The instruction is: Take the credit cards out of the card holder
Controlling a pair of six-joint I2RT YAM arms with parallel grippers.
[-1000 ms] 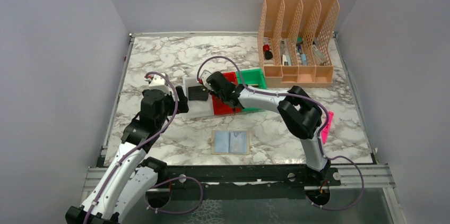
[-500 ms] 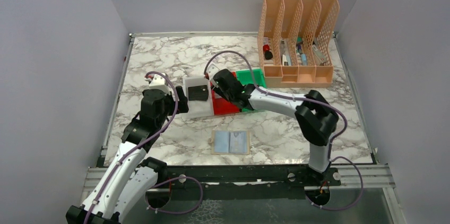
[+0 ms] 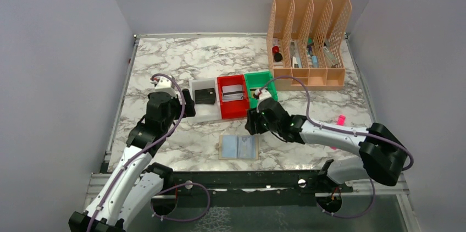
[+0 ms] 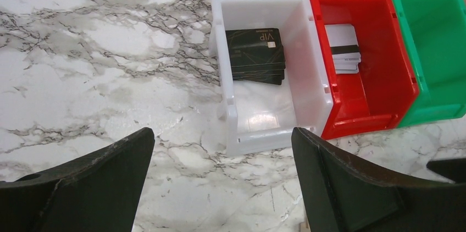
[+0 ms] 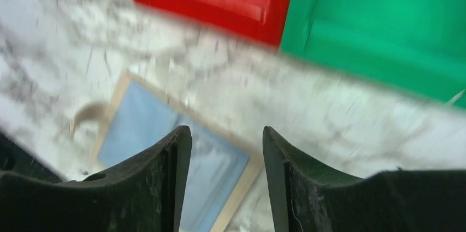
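Note:
The card holder point(image 3: 239, 147) lies open and flat on the marble, tan rim and blue-grey inside up; the blurred right wrist view shows it too point(image 5: 159, 133). A black credit card point(image 3: 205, 96) lies in the white tray point(image 3: 204, 113), seen as a small black stack in the left wrist view point(image 4: 255, 56). A silvery grey card point(image 3: 233, 93) lies in the red tray point(image 3: 233, 111), also in the left wrist view point(image 4: 343, 48). My right gripper point(image 3: 251, 126) is open and empty, just above the holder's far right corner point(image 5: 226, 138). My left gripper point(image 3: 188, 103) is open and empty, left of the white tray point(image 4: 222, 188).
A green tray point(image 3: 262, 82) stands right of the red one. A peach file organizer point(image 3: 310, 39) with pens and small items stands at the back right. A pink object point(image 3: 340, 117) lies by the right arm. Grey walls close in three sides.
My right gripper opened wider and pulled back from over the red tray toward the near side, ending over the open card holder. The left arm has not moved.

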